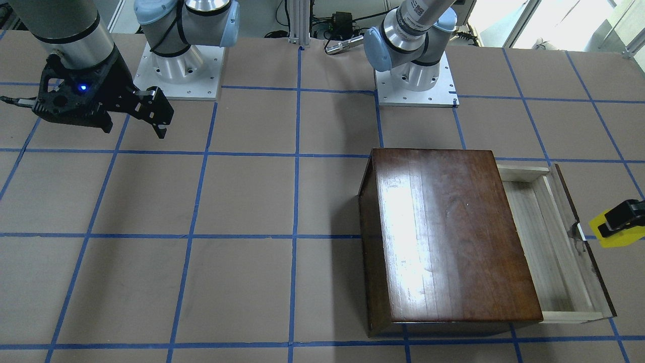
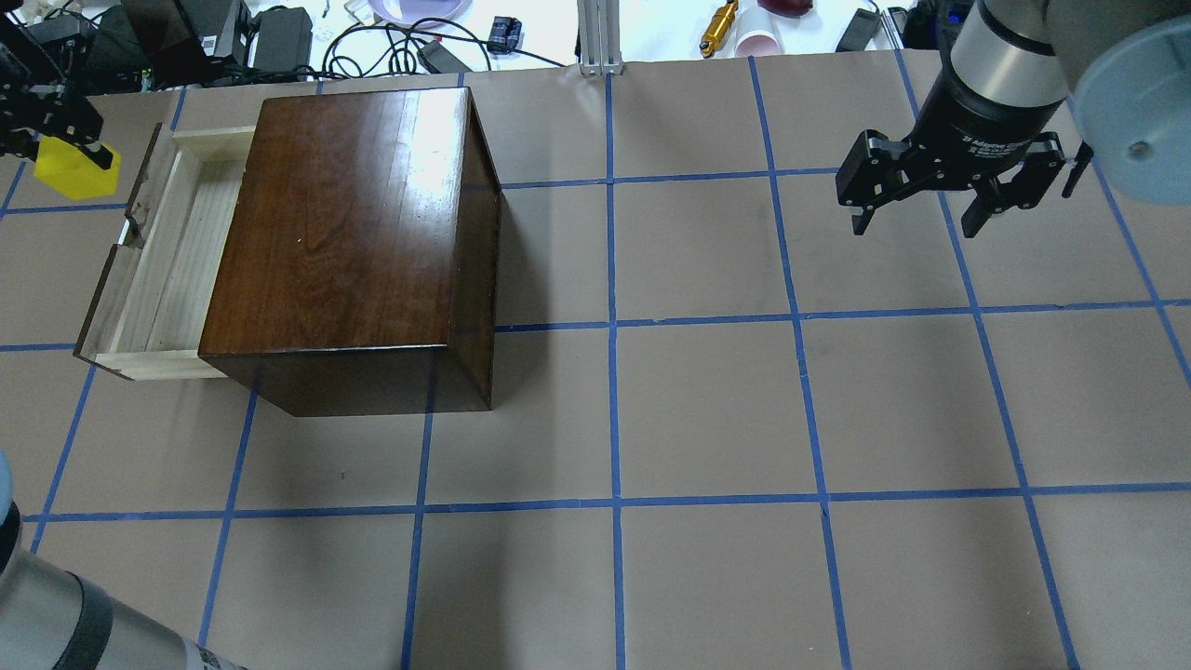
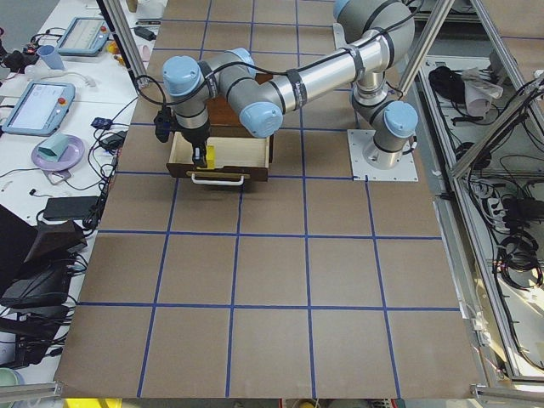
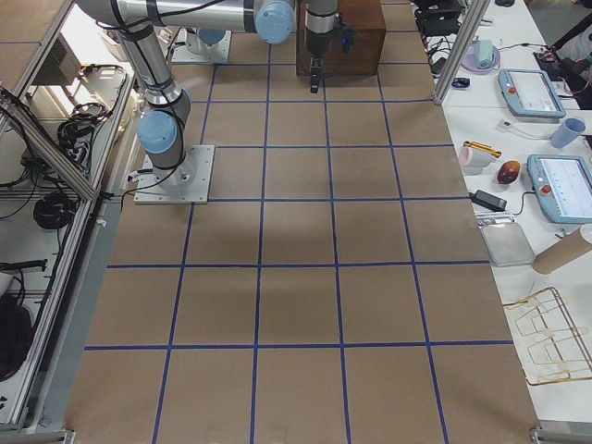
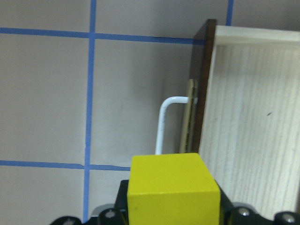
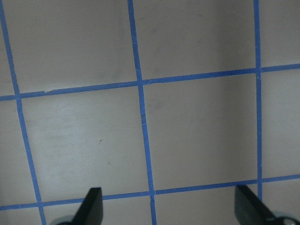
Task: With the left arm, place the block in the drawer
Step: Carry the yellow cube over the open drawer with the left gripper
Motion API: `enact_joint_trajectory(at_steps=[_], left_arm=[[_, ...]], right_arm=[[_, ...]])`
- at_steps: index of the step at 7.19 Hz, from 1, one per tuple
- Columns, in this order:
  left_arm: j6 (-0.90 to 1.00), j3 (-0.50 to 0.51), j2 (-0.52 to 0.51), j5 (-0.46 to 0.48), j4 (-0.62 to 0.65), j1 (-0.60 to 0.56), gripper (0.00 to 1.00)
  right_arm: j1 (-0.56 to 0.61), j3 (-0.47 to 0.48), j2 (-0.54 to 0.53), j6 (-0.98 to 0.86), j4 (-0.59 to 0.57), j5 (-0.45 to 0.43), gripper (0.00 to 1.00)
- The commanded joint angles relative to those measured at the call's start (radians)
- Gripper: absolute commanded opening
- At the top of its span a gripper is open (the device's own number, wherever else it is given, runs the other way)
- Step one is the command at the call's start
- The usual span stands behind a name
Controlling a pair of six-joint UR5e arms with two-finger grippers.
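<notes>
One block point(image 5: 173, 187), yellow, clamped between the closed-in fingers of the left gripper point(image 1: 621, 220); carried in the air outside the drawer point(image 5: 248, 117), just beyond the dark front panel point(image 5: 204, 93) and the metal pull point(image 5: 164, 122). Drawer pulled open, nothing inside. Right gripper point(image 2: 916, 223): spread wide, holding nothing, well apart over the table point(image 1: 252, 201).

Hazards, as judged:
- Early release: a drop onto the table, or a bounce off the panel's rim.
- Too low a crossing: a knock on pull or panel, and the drawer nudged shut.
</notes>
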Motion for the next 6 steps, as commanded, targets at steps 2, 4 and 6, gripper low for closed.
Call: enact_joint_trajectory(at_steps=[2,4,6], left_arm=[[-0.041,-0.107,-0.003,-0.074,0.015,-0.030,0.00],[-0.038,-0.175,-0.018,-0.072,0.101,-0.030,0.00],[-0.038,-0.183,-0.029,-0.078,0.109,-0.030,0.00]], right_arm=[[0.000,0.000,0.000,0.000,0.000,-0.001,1.00],[0.000,0.000,0.000,0.000,0.000,-0.001,1.00],[0.000,0.000,0.000,0.000,0.000,-0.001,1.00]])
